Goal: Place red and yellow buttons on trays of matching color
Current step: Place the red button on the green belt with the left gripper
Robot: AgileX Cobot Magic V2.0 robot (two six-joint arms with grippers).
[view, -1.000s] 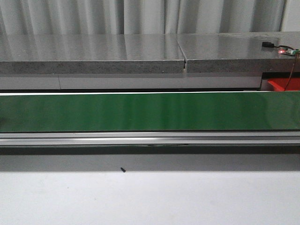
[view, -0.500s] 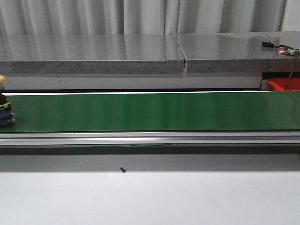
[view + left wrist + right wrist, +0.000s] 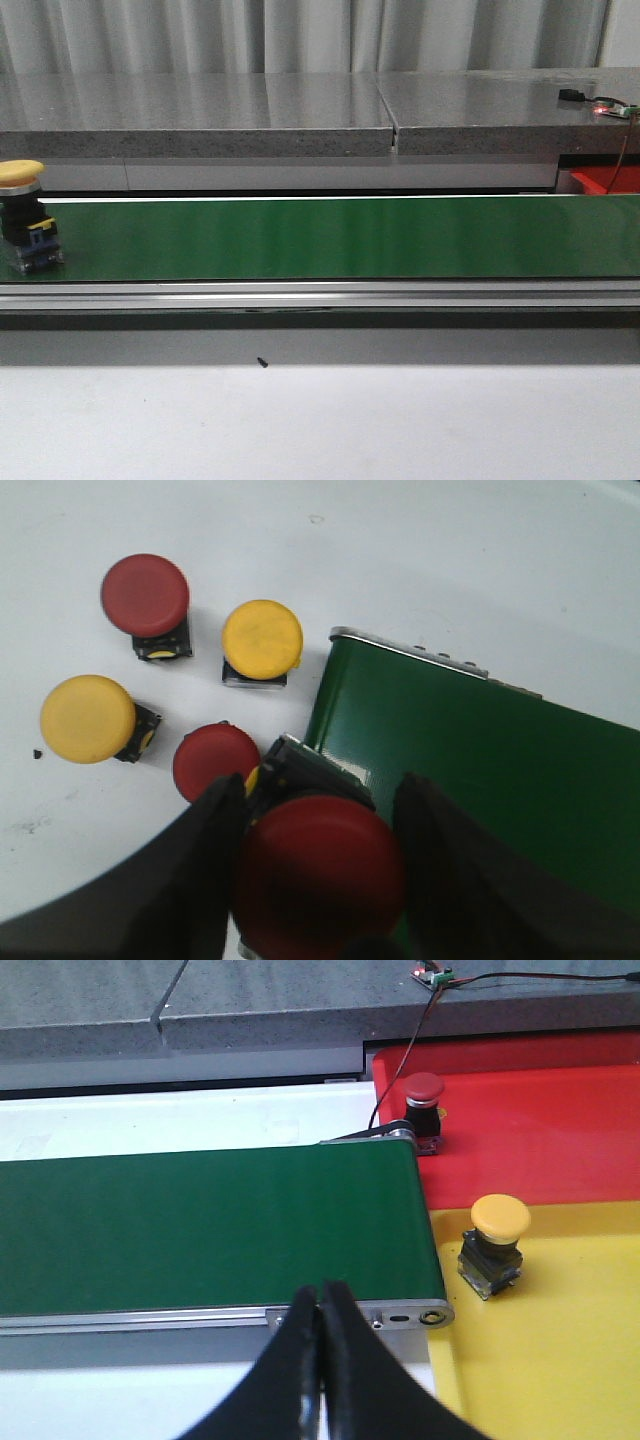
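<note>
My left pincer (image 3: 320, 880) is clamped on a red button (image 3: 320, 875), one finger either side of the cap, hanging over the near end of the belt (image 3: 480, 780). So the step in hand is loading: this button goes down on the belt next. The drop calls for lowering until the base sits flat on the green, then letting go cleanly so it doesn't tip.

Just off that belt end, on the white counter (image 3: 450, 550), the unsorted stock waits: a red one (image 3: 216, 761) nearest the belt, a yellow (image 3: 262, 639) beside the belt corner, another red (image 3: 145, 593) and another yellow (image 3: 88, 718) further out.

In the front view a yellow button (image 3: 22, 215) stands upright on the belt's left end, apart from everything else. I'd judge it needs room ahead before I drop the red behind it.

My right pincer (image 3: 322, 1360) is clenched, holding nothing, fingers pressed together, hovering by the belt's far end. Past that end, the red tray (image 3: 560, 1130) has a red button (image 3: 423, 1110) in it, and the yellow tray (image 3: 560, 1360) holds a yellow one (image 3: 496, 1245). Right will have to spread its fingers before the yellow button reaches it.
</note>
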